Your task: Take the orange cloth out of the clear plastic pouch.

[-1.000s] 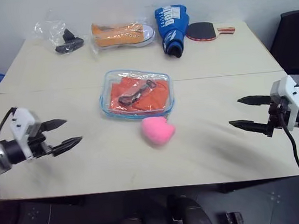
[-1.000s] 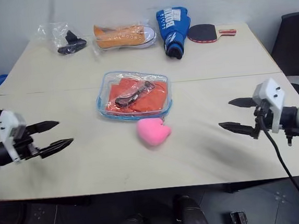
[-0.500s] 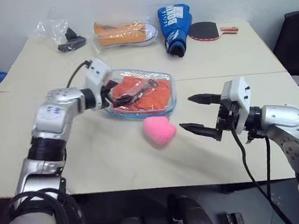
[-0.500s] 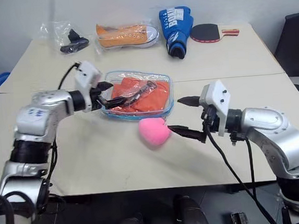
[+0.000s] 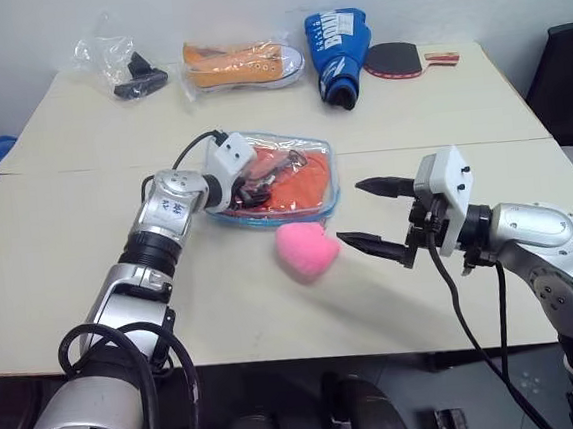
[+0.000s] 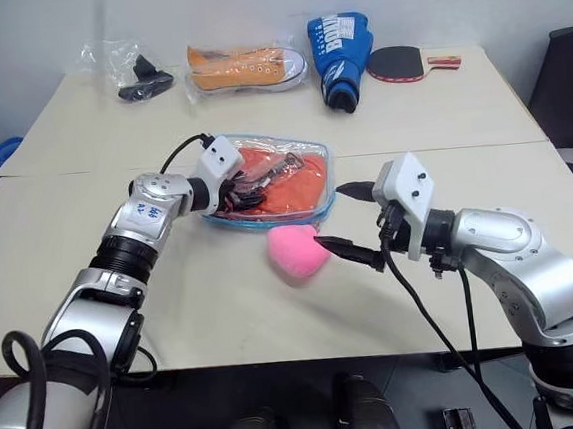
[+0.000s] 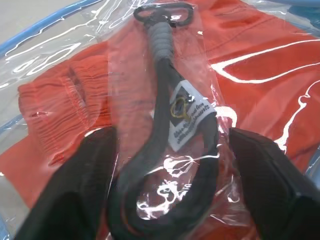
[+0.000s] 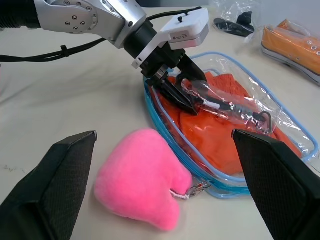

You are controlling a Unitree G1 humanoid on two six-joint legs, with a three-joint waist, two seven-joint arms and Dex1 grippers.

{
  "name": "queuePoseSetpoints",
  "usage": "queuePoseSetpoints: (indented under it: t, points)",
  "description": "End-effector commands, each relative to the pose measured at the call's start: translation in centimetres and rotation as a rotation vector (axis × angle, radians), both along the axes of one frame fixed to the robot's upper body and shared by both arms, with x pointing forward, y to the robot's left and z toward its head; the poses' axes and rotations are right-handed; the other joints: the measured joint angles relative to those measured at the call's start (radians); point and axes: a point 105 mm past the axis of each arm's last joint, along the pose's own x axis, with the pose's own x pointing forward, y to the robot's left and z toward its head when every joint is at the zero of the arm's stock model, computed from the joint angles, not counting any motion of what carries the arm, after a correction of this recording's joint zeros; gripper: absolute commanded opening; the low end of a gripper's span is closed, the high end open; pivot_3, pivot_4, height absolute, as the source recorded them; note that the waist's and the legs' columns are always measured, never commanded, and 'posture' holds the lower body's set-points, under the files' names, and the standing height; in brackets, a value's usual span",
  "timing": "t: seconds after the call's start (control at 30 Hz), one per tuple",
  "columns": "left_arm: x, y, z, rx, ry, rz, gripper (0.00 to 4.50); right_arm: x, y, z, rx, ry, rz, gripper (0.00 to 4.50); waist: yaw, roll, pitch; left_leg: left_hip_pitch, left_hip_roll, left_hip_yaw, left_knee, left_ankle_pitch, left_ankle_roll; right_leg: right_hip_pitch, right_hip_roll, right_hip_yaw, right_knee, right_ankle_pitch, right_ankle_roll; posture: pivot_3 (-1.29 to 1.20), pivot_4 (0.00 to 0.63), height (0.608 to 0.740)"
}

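Observation:
The clear plastic pouch [image 5: 322, 207] with light-blue edging lies mid-table, and the orange cloth [image 5: 302, 189] shows through it. A black looped cord in clear wrap [image 7: 172, 115] lies over the cloth. Whether that packet is inside the pouch or on top of it, I cannot tell. My left gripper [image 5: 248, 181] reaches over the pouch's left edge. Its fingers [image 7: 85, 185] press on either side of the cord packet. My right gripper [image 5: 347, 210] hovers open just right of the pouch and a pink plush heart [image 5: 306, 250], holding nothing.
Along the table's far edge lie a crinkled clear bag with a black item [image 5: 123, 68], an orange sneaker [image 5: 241, 63], a blue boxing glove [image 5: 337, 49] and a table-tennis paddle [image 5: 393, 60]. A black chair [image 5: 571, 79] stands at the right.
My left arm swung in from the left to the pouch, and its fingers narrowed around the cord packet. My right gripper moved left toward the pink heart, then held still, open.

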Motion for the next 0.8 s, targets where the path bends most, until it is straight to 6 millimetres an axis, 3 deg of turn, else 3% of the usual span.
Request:
queuePoseSetpoints:
  t: [0.03, 0.17, 0.27, 0.33, 0.47, 0.53, 0.67, 0.8]
  points:
    - [0.1, -0.1, 1.7, -0.032, -0.050, -0.010, 2.04, -0.8, 0.5, 0.9, -0.005, -0.059, 0.023, 4.50, 0.001, 0.000, 0.000, 0.000, 0.000, 0.000, 0.000, 0.000, 0.000, 0.000, 0.000, 0.000, 0.000, 0.000, 0.000, 0.00, 0.150, 0.740]
    - [-0.2, 0.8, 2.0, -0.034, -0.083, -0.005, 0.86, -0.9, 0.6, 0.7, -0.011, -0.057, 0.028, 4.50, -0.001, 0.000, 0.000, 0.000, 0.000, 0.000, 0.000, 0.000, 0.000, 0.000, 0.000, 0.000, 0.000, 0.000, 0.000, 0.00, 0.150, 0.740]
    - [-0.6, 2.9, 3.2, -0.068, -0.130, 0.070, 0.02, -0.9, 0.8, 0.6, -0.013, -0.054, 0.041, 4.50, -0.005, 0.000, 0.000, 0.000, 0.000, 0.000, 0.000, 0.000, 0.000, 0.000, 0.000, 0.000, 0.000, 0.000, 0.000, 0.00, 0.150, 0.740]
    - [-1.1, 5.4, 4.7, -0.123, -0.179, 0.162, 0.02, -0.9, 1.0, 0.6, -0.017, -0.049, 0.062, 4.50, -0.010, 0.000, 0.000, 0.000, 0.001, 0.000, 0.000, 0.000, 0.000, 0.000, 0.000, 0.000, 0.001, 0.000, 0.000, 0.00, 0.150, 0.740]
    - [-3.5, 12.9, 5.9, -0.137, -0.248, 0.414, 0.02, -1.7, 1.7, 0.3, -0.023, -0.007, 0.169, 4.50, -0.026, -0.001, 0.000, 0.001, 0.001, -0.001, 0.000, 0.000, 0.000, 0.000, 0.000, 0.000, 0.002, 0.000, 0.000, 0.00, 0.150, 0.740]
    - [-5.9, 18.1, 5.2, -0.090, -0.262, 0.573, 0.02, -1.9, 1.8, 0.3, -0.014, 0.012, 0.219, 4.50, -0.032, -0.001, 0.000, 0.002, 0.001, -0.001, 0.000, 0.000, 0.000, 0.000, 0.000, 0.001, 0.002, 0.000, 0.000, 0.00, 0.150, 0.740]
    - [-10.5, 24.6, 3.2, -0.034, -0.236, 0.790, 0.02, -1.6, 2.2, 0.2, -0.016, 0.025, 0.265, 4.50, -0.031, -0.001, 0.000, 0.003, 0.002, -0.001, -0.002, 0.000, 0.000, 0.000, -0.001, 0.001, 0.001, 0.000, 0.000, 0.00, 0.150, 0.740]
    - [-13.5, 27.9, 1.1, -0.022, -0.210, 0.918, 0.02, -1.1, 2.6, 0.1, -0.014, 0.029, 0.294, 4.50, -0.010, -0.003, 0.000, 0.002, 0.001, -0.002, -0.002, -0.001, 0.001, 0.000, -0.003, 0.000, -0.001, 0.000, -0.001, 0.00, 0.150, 0.740]
